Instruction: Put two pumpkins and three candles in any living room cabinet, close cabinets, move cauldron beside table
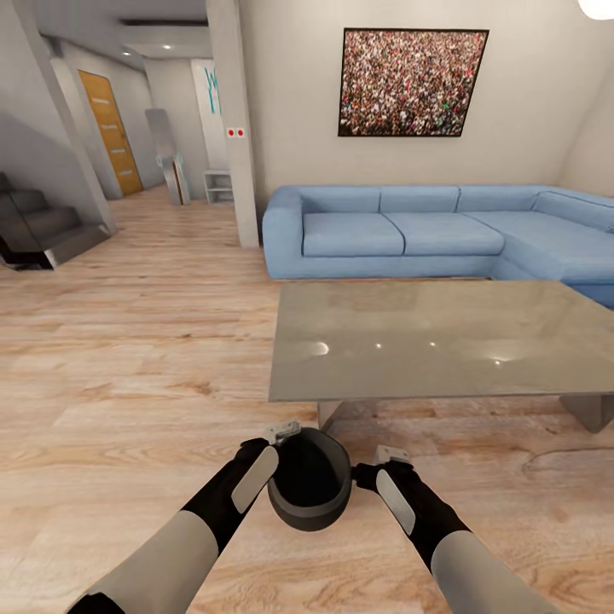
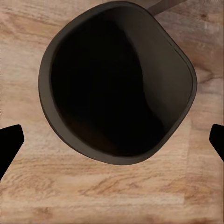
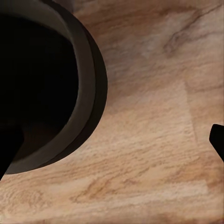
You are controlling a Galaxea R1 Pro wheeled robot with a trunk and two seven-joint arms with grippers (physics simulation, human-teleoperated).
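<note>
As arms flank cauldron [image 1: 309, 490]: lowered forearms

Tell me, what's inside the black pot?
Nothing that I can see. The cauldron is wide open on top, and the left wrist view looks straight in at bare dark walls. The very bottom is too dark to be sure. Wood floor lies beneath it.

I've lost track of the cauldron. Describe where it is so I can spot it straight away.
Find the blue sofa, then the grey low table in front of it. On the wooden floor just short of the table's near edge, between the left gripper and right gripper, is the cauldron. It is the one round, dark, wide-mouthed pot there, and looks empty.
</note>
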